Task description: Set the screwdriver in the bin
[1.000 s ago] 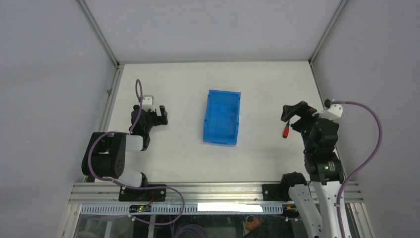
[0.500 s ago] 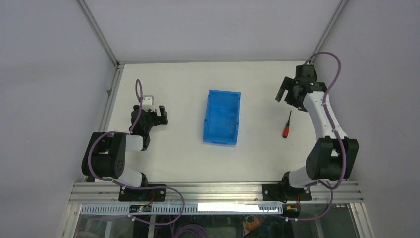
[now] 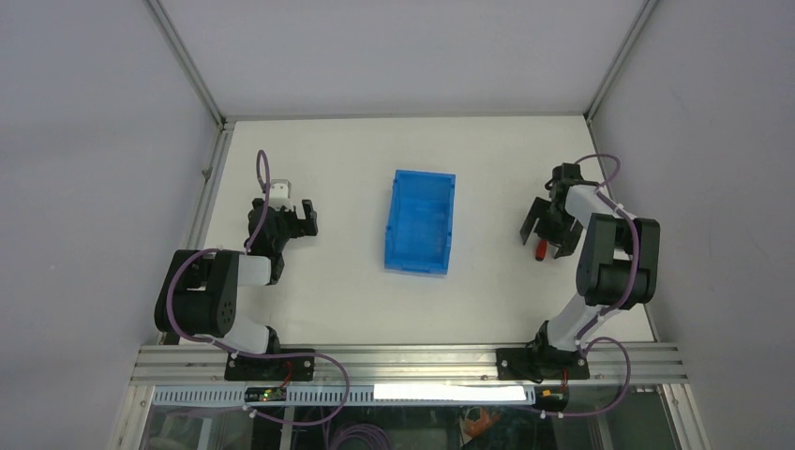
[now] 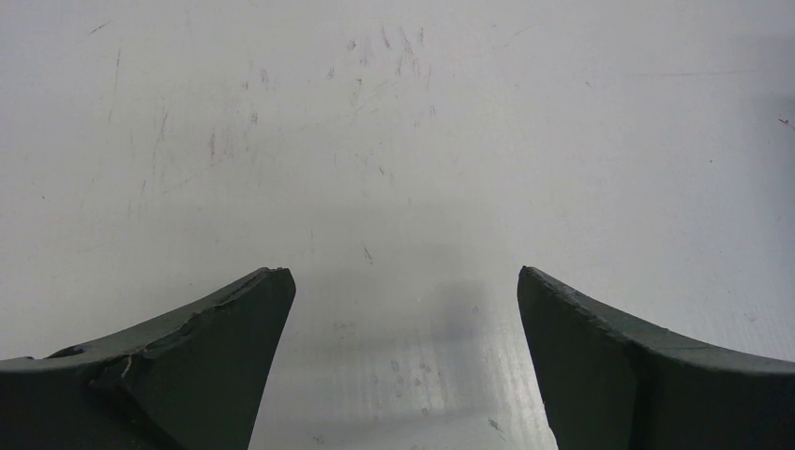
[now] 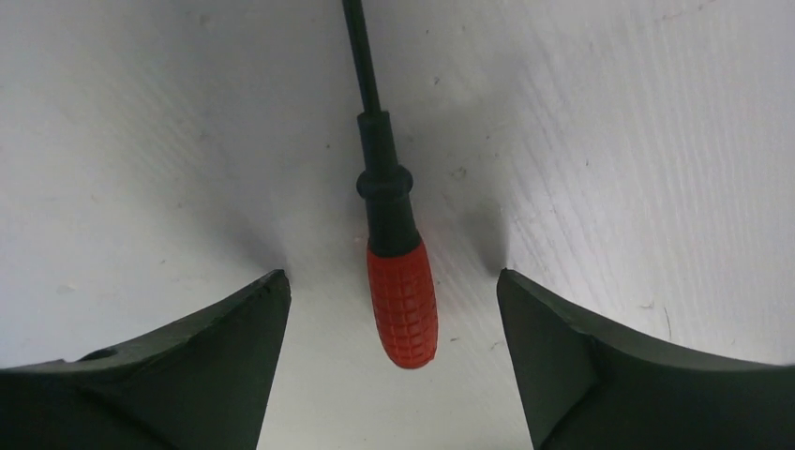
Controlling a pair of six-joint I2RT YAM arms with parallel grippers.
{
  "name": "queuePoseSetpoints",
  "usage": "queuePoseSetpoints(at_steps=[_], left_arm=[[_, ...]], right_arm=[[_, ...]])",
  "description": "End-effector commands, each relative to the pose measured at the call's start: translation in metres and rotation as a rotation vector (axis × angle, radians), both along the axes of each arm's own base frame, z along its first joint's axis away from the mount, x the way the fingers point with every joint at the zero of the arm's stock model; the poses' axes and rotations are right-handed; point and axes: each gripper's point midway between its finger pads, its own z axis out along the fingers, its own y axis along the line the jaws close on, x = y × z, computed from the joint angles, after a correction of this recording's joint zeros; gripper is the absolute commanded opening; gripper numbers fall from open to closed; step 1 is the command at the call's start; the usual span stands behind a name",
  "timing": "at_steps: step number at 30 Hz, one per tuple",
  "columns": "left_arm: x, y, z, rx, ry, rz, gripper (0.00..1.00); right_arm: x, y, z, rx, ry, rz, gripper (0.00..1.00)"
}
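The screwdriver [image 3: 541, 250], with a stubby red handle and a thin black shaft, lies flat on the white table right of the blue bin [image 3: 390, 225]. My right gripper [image 3: 545, 242] is lowered over it and open. In the right wrist view the red handle [image 5: 401, 305] lies between the two fingers of the gripper [image 5: 392, 277], with a gap on each side and the shaft pointing away. My left gripper [image 3: 296, 217] rests low at the table's left side, open with only bare table between its fingers [image 4: 402, 272].
Grey enclosure walls [image 3: 112, 141] close in the table on the left, back and right. An aluminium rail [image 3: 394, 361] runs along the near edge by the arm bases. A purple cable [image 3: 600, 169] loops off the right wrist.
The right arm came down over the screwdriver, which has not moved. The left arm stayed still.
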Motion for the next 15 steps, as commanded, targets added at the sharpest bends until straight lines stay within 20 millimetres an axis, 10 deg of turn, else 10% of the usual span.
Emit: queuePoseSetpoints(at_steps=[1,5,10,15], left_arm=[[0.015,0.000,0.023,-0.015,-0.088,-0.007,0.99],[0.015,0.000,0.023,-0.015,-0.088,-0.007,0.99],[0.015,0.001,0.024,-0.015,-0.089,-0.006,0.99],[0.015,0.000,0.024,-0.015,-0.089,-0.007,0.99]], right_arm=[[0.017,-0.005,-0.008,0.010,-0.042,-0.013,0.81],[0.013,-0.004,-0.017,0.019,-0.019,-0.001,0.63],[0.012,-0.002,-0.015,0.026,-0.019,0.012,0.04],[0.018,0.000,0.015,0.016,-0.077,0.022,0.00]])
